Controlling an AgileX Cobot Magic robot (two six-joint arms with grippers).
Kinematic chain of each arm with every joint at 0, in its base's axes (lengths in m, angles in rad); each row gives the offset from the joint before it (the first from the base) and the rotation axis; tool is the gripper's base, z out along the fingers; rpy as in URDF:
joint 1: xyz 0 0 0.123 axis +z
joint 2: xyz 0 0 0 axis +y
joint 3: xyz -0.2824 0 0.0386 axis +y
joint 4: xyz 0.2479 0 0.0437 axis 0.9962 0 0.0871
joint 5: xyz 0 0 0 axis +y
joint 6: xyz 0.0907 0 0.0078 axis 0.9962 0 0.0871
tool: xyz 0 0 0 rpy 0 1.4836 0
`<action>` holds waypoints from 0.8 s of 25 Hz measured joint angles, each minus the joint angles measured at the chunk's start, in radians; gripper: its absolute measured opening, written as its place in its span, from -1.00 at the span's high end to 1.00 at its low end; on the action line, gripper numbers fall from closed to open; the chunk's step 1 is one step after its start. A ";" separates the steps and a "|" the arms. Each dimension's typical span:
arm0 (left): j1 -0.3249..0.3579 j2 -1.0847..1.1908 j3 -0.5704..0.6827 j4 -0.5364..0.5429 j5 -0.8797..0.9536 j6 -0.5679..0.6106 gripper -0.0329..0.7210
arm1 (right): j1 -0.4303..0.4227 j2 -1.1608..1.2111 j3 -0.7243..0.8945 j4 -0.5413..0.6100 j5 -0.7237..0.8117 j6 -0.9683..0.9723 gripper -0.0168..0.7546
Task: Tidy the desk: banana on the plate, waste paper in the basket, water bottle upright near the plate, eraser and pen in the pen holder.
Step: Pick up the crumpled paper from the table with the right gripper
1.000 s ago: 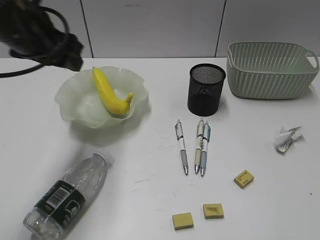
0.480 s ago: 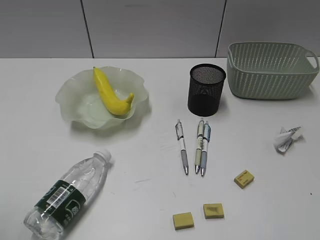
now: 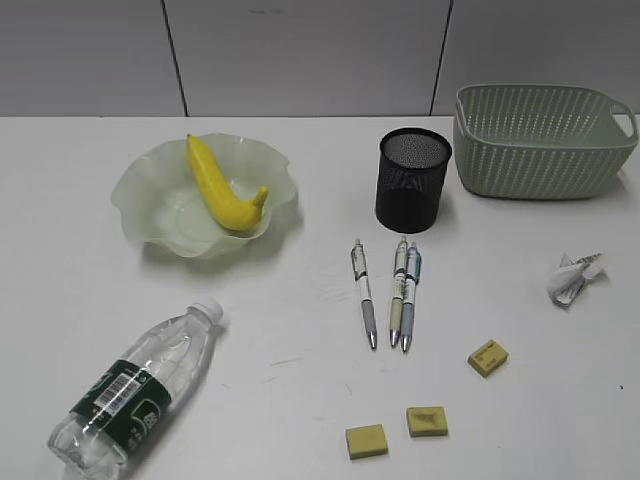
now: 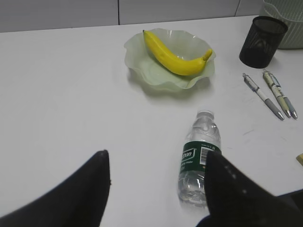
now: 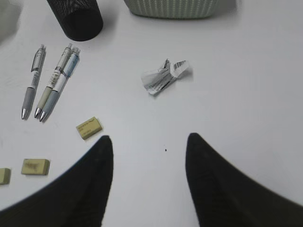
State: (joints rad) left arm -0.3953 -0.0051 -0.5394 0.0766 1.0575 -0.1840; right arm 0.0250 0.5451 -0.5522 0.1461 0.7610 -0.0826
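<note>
Both my left claw (image 4: pixel 156 189) and right claw (image 5: pixel 149 179) spread, empty, above smooth white worktop (image 3: pixel 300 330); crumpled waste paper (image 5: pixel 164 76), ruffled translucent plate (image 3: pixel 150 205).

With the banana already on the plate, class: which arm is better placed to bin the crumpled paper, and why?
The right. Its open gripper hangs just short of the crumpled paper, with the basket right beyond. The left gripper is open over the lying bottle, across the desk.
</note>
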 joint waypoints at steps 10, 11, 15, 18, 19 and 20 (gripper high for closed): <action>0.000 -0.001 0.000 0.001 0.001 0.000 -0.24 | 0.000 0.936 -0.248 0.028 -0.235 0.189 -0.36; 0.000 -0.001 0.000 0.001 0.001 0.000 -0.24 | 0.000 0.997 -0.279 0.028 -0.238 0.213 -0.36; 0.000 -0.001 0.000 0.001 0.001 0.000 -0.24 | 0.000 1.195 -0.396 0.044 -0.242 0.308 -0.36; 0.000 -0.001 0.000 0.001 0.001 0.000 -0.24 | 0.000 1.284 -0.448 0.074 -0.244 0.334 -0.35; 0.000 -0.001 0.000 0.001 0.001 0.000 -0.24 | 0.000 1.305 -0.456 0.078 -0.244 0.345 -0.30; 0.000 -0.001 0.000 0.001 0.001 0.000 -0.24 | 0.000 1.322 -0.459 0.078 -0.242 0.355 -0.23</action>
State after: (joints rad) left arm -0.3953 -0.0060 -0.5394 0.0779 1.0581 -0.1840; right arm 0.0250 1.8671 -1.0115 0.2240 0.5190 0.2724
